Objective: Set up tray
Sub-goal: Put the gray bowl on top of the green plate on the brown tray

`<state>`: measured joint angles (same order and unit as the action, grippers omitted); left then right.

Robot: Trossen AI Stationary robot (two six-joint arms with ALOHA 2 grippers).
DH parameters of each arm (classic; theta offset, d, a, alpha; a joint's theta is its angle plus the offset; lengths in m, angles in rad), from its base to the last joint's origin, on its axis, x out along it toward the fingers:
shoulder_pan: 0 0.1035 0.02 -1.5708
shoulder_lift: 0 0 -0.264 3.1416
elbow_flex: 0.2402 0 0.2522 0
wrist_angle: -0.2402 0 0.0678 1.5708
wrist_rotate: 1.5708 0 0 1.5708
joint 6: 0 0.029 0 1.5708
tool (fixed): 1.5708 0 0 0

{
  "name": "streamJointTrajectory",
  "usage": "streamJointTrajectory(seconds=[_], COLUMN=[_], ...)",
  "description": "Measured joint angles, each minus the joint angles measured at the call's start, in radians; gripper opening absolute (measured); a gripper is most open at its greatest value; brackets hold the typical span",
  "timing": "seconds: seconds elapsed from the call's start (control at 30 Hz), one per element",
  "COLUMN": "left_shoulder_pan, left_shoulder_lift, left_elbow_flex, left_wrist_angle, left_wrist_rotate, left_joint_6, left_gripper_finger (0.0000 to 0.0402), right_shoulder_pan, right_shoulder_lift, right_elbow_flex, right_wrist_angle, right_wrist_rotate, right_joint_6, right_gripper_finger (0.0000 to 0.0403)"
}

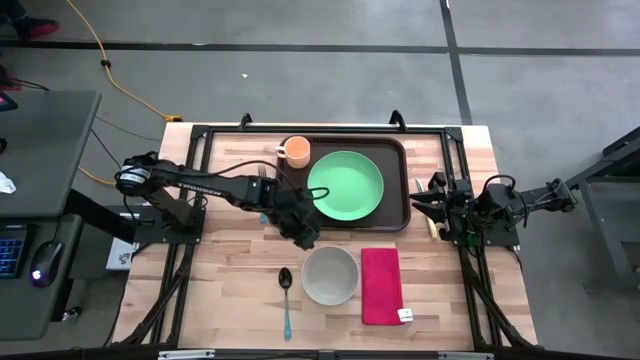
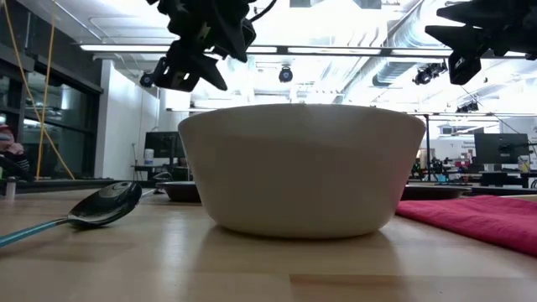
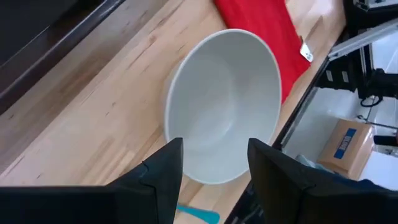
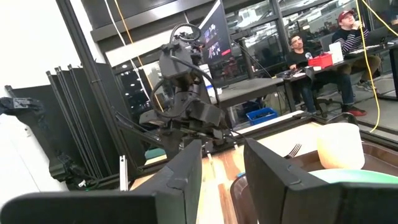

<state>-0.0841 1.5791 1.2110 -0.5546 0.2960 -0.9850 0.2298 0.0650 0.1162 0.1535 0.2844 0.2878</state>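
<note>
Light wooden slatted bench (image 1: 230,290) carries everything.

Large dark brown rectangular plastic tray (image 1: 395,215), rounded corners and raised rim, sits at 12 o'clock of bench centre. On it: a round green plate (image 1: 346,185) filling the middle, and a pale orange cup (image 1: 296,152) at the plate's 10 o'clock, in the tray's corner. A fork (image 4: 293,149) shows beside the cup in the right wrist view.

Off the tray, toward 6 o'clock: folded red cloth napkin (image 1: 381,285); round off-white bowl (image 1: 330,275) just beside it at its 9 o'clock; teal-handled spoon with dark bowl end (image 1: 285,298) at the bowl's 9 o'clock.

Left gripper (image 3: 214,163) hovers above the bowl's rim at about its 10 o'clock, clear of the bench; fingers (image 3: 161,171) apart, holding nothing.

Right gripper (image 4: 222,168) waits at the tray's 3 o'clock, off its short edge; fingers apart, empty.

Step in hand, by my reading: left arm lining up on the bowl. Next move likely calls for lowering so one finger drops inside the rim and one outside, pinching the wall, then lifting it toward the tray. Free tray room looks scarce beside the plate.
</note>
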Motion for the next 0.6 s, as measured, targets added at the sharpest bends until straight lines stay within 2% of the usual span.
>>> streamJointTrajectory(seconds=[0.27,0.6], left_shoulder_pan=[-0.043,-0.042], left_shoulder_lift=[0.0,0.0], left_elbow_flex=[0.0,0.0], left_wrist_angle=[0.03,0.023], left_wrist_rotate=[-0.089,-0.12], left_joint_6=[0.012,0.011], left_gripper_finger=[0.0209,0.0209], right_shoulder_pan=[0.0,0.0], right_shoulder_lift=[0.0,0.0], right_elbow_flex=[0.0,0.0], right_wrist_angle=[-0.006,-0.017], right_wrist_rotate=[0.002,0.002], right_joint_6=[0.0,0.002], right_gripper_finger=[0.0099,0.0099])
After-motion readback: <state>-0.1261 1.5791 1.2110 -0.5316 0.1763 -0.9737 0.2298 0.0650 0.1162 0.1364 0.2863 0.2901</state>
